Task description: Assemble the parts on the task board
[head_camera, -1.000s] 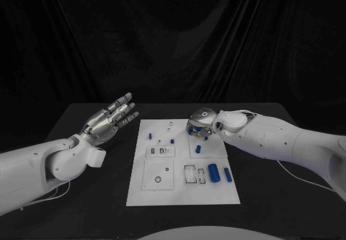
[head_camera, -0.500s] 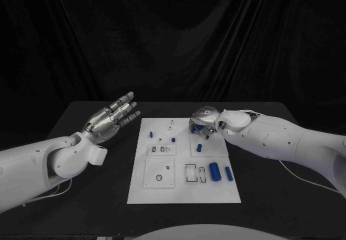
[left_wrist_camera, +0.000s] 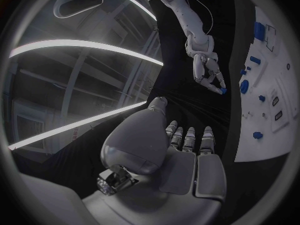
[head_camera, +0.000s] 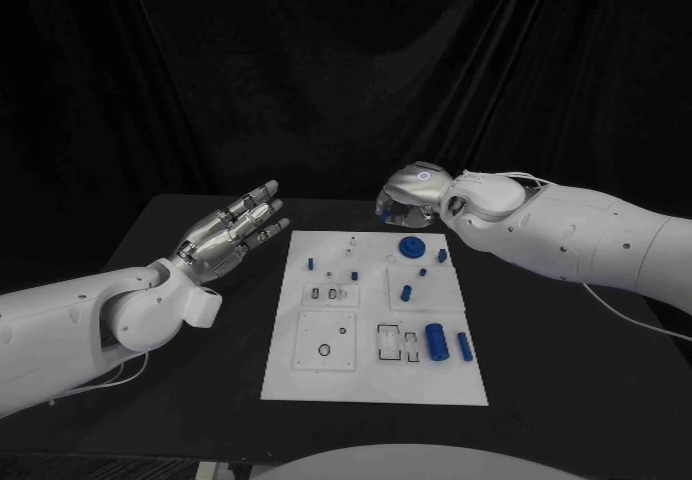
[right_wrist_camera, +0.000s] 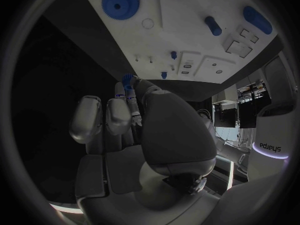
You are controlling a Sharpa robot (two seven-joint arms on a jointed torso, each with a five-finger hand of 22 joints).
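The white task board [head_camera: 325, 375] lies mid-table. On it are a blue gear [head_camera: 413, 246] near its far edge, a blue peg [head_camera: 407, 293] and two blue cylinders [head_camera: 436, 336] at the right. My right hand [head_camera: 413, 192] hovers above the board's far edge and pinches a small blue part [right_wrist_camera: 128, 81] between thumb and finger; the same blue part [left_wrist_camera: 223, 91] shows at its fingertips in the left wrist view. Off the board's left side, my left hand [head_camera: 237, 230] is raised with its fingers spread and holds nothing.
More small blue pieces [head_camera: 310, 263] and pale pins stand on the board's far left part. Rectangular recesses [head_camera: 382, 342] sit near the cylinders. Black table [head_camera: 577, 360] surrounds the board, with a dark curtain behind.
My right hand has risen from the board's far part with the small blue part in its fingers, uncovering the blue gear. The left hand has barely moved.
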